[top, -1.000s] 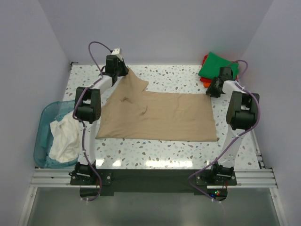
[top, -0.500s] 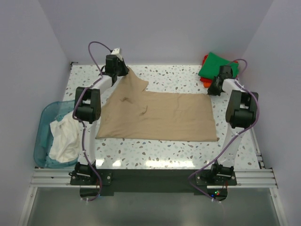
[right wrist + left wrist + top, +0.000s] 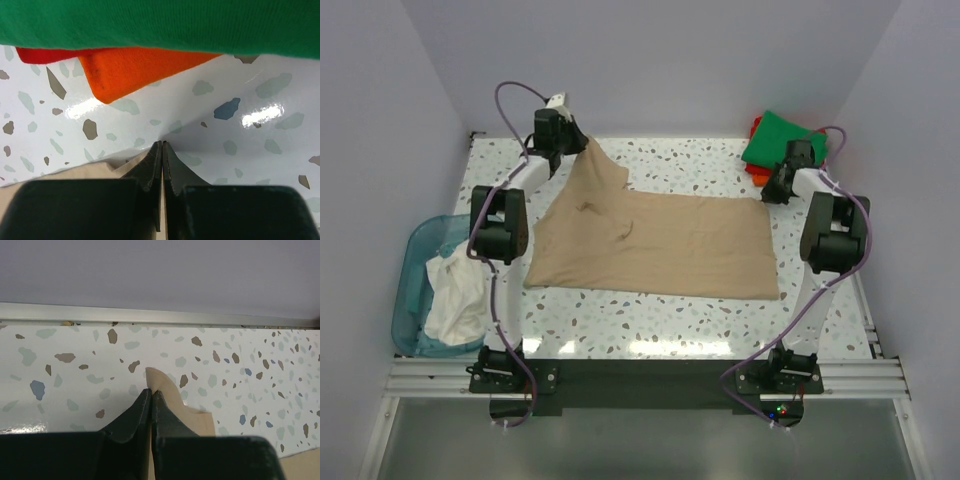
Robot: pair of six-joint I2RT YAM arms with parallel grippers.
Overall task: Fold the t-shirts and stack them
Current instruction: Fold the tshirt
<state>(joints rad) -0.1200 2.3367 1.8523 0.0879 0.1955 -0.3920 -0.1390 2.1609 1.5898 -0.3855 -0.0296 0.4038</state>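
Note:
The tan t-shirt (image 3: 655,245) lies spread on the speckled table. My left gripper (image 3: 572,143) is shut on its far left corner, lifted near the back wall; the tan tip (image 3: 157,380) pokes out past the fingertips. My right gripper (image 3: 767,195) is shut on the tan shirt's far right corner (image 3: 107,167), low at the table. The green t-shirt (image 3: 782,140) lies folded on a red and an orange t-shirt (image 3: 756,170) at the back right; all show in the right wrist view (image 3: 160,25) (image 3: 135,67). The white t-shirt (image 3: 460,290) sits in the basket.
A translucent teal basket (image 3: 412,262) stands at the left edge of the table. The back wall and its metal rail (image 3: 150,320) are close behind my left gripper. Side walls close in the table on the left and right.
My left gripper has moved further back and left with the tan corner, pulling that side of the shirt taller and tighter. The right gripper has barely moved.

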